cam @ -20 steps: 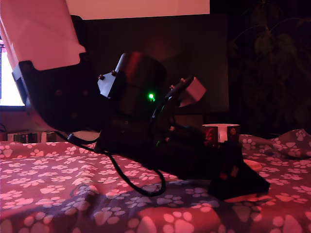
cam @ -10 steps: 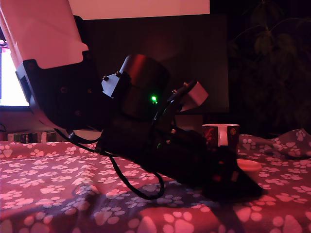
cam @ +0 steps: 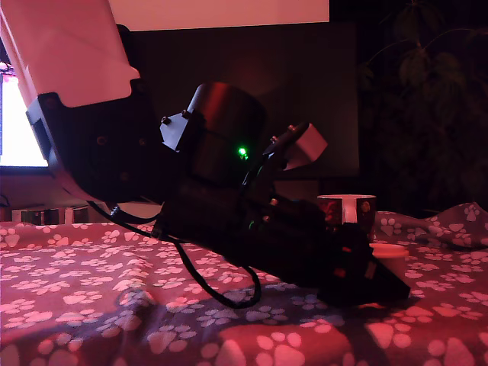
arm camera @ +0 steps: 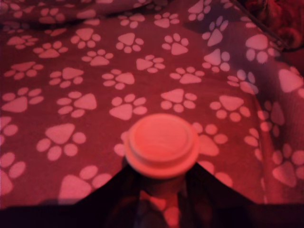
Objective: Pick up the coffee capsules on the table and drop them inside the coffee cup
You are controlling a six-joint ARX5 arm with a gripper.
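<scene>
The pale cream coffee capsule (arm camera: 162, 141) sits between my gripper's (arm camera: 161, 175) two dark fingers (arm camera: 115, 190), rim up, its tapered body pinched between them. In the exterior view the capsule's flat rim (cam: 389, 250) and part of its body show above the low, dark gripper (cam: 385, 276), just over the paw-print table cloth (cam: 114, 305). The coffee cup (cam: 347, 212), a dark mug with a white panel, stands behind the gripper, partly hidden by the arm. The mug is out of the wrist view.
The arm's bulky dark body (cam: 213, 175) and a looping cable (cam: 221, 293) fill the exterior view's left and middle. Folded cloth rises at that view's far right (cam: 457, 225). A bright screen (cam: 19, 122) glows at its left edge.
The gripper has closed on the capsule. The capsule's rim sits higher than it did a second ago.
</scene>
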